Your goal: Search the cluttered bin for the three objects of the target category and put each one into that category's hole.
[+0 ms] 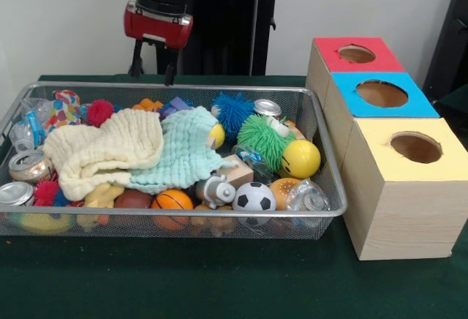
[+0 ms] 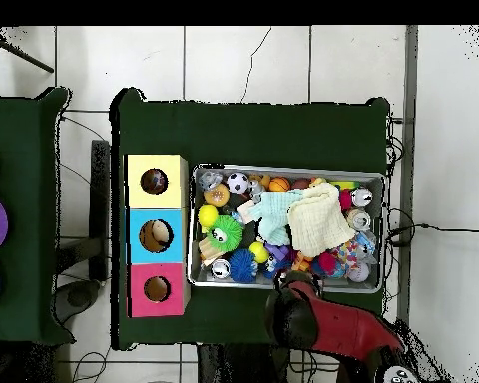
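I am holding my gripper (image 1: 170, 76) just behind the far rim of the wire mesh bin (image 1: 322, 125), hanging above the green table and not yet down among the toys; two dark fingers are showing below the red wrist, spread apart, and it seems to be carrying nothing. One polka-dot cloth (image 1: 63, 109) is lying bunched at the bin's far corner, on the side away from the boxes, partly tucked behind a cream cloth (image 1: 102, 151) that is draped beside a mint cloth (image 1: 183, 151). I am not making out the other two dotted cloths; they may be buried under these larger cloths or the balls. The yellow-topped box's hole (image 1: 415, 147) is standing open, nearest the camera in the row of three boxes beside the bin, and I am seeing nothing in it from the front. I am judging the task as barely begun, with all three cloths likely left.
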